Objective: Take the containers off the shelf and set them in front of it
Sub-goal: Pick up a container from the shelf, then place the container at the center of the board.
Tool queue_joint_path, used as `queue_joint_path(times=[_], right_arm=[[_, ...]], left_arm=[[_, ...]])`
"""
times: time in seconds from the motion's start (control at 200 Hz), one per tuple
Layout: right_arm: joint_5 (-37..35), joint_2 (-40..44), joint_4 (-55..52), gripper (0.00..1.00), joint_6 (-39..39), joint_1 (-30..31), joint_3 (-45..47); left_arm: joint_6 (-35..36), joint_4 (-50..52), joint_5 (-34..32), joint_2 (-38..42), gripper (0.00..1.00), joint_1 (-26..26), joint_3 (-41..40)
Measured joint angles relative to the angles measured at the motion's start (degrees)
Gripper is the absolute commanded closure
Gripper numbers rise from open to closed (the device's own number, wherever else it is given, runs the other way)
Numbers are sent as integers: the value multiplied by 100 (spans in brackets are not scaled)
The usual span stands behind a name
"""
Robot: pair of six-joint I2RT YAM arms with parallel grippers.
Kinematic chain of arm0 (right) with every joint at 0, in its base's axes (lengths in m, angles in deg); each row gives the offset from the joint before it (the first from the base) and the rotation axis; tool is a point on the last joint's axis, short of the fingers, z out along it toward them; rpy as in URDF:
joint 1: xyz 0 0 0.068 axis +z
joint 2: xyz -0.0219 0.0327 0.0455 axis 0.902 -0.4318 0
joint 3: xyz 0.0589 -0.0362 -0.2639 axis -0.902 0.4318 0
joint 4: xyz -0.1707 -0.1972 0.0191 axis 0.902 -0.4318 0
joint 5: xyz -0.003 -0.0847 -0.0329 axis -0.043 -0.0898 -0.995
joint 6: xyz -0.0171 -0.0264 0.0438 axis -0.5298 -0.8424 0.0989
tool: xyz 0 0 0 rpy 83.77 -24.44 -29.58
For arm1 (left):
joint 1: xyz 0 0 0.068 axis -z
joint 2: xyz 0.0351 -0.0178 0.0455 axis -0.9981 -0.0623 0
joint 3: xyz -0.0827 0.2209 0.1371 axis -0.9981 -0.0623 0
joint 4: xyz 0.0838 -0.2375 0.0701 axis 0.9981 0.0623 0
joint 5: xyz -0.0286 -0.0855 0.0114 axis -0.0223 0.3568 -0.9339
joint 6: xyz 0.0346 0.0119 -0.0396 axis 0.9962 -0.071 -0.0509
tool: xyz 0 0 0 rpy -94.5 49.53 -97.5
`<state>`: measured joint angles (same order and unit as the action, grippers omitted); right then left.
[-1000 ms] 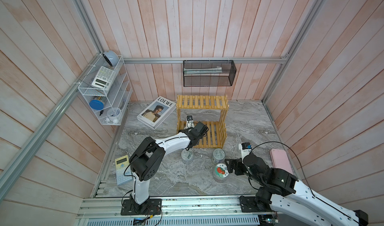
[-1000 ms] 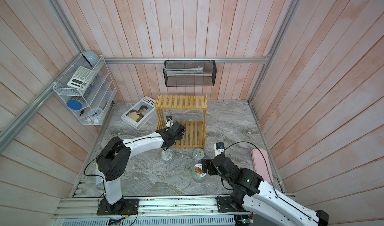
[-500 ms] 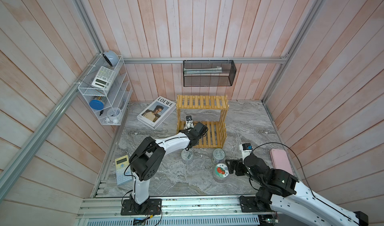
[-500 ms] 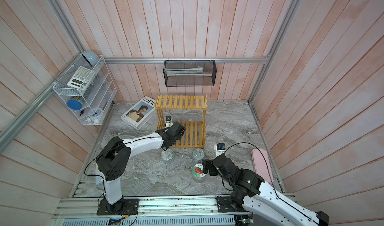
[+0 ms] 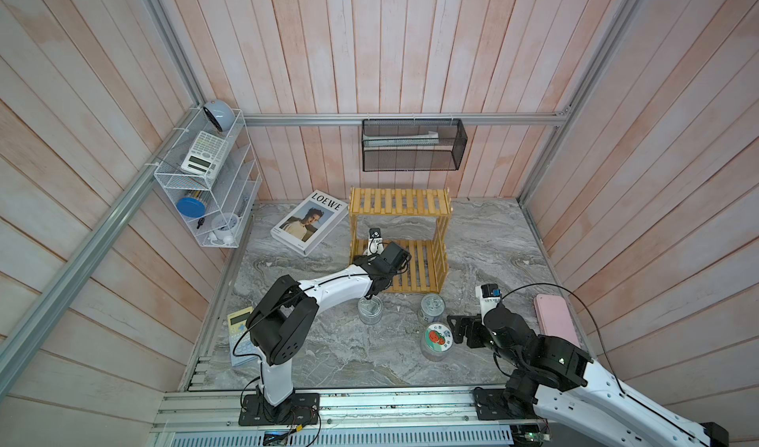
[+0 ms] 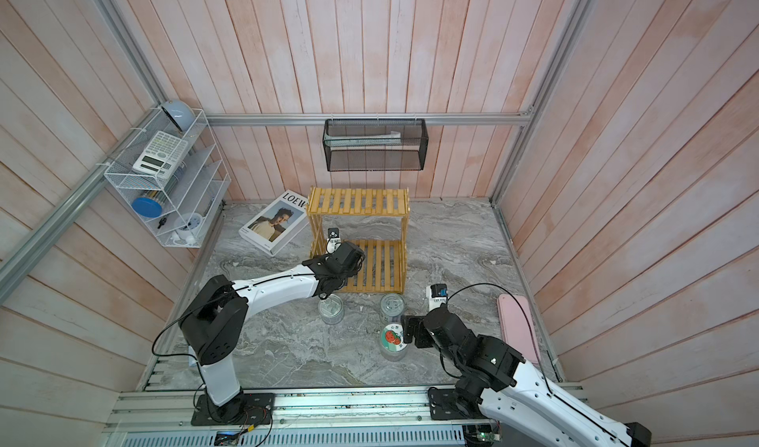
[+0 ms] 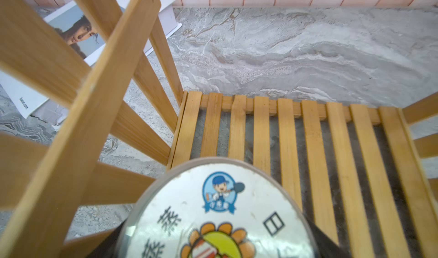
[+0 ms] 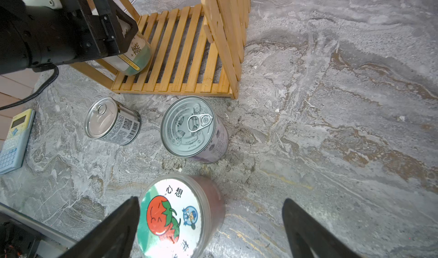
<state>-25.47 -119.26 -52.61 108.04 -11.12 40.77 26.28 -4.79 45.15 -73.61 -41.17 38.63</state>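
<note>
Item: flower jar point(image 7: 220, 216), sitting at the lower tier of the shelf point(image 8: 180, 55). I am clamping the left tool point(image 8: 125, 35) on it, one finger on either side of the lid.

Item: tomato jar point(image 8: 170, 216), standing on the worktop point(image 8: 331, 126) in front of the shelf. I am holding the right tool point(image 8: 210, 201) beside it with the fingers spread wide and gripping nothing.

Items: barcode can point(image 8: 111, 123) and purple-sided can point(image 8: 192, 128), standing between shelf and tomato jar.

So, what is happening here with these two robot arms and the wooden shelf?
The arms are moving containers off the wooden shelf. Two tin cans and the tomato-lid jar already stand on the table in front of it. The right gripper hangs open right at the tomato-lid jar, not gripping it. The left gripper reaches into the lower tier, with its jaws apparently closed on the flower-lid jar, the last container there.
</note>
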Motion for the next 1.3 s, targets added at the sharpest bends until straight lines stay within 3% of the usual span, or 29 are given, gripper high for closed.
queue_joint_path(times=[0.235, 0.495, 1.0, 1.3], right_arm=[[20, 22, -17, 2, -2, -63, 0], [44, 140, -57, 2, -2, -105, 0], [103, 94, -55, 2, -4, -129, 0], [107, 127, -55, 2, -2, -129, 44]], left_arm=[[149, 7, -7, 553, 45, 225, -101], [271, 11, 42, 1499, 45, 566, -846], [330, 28, -133, 3073, 45, 1788, -2332], [459, 7, -133, 3477, 45, 2391, -3176]])
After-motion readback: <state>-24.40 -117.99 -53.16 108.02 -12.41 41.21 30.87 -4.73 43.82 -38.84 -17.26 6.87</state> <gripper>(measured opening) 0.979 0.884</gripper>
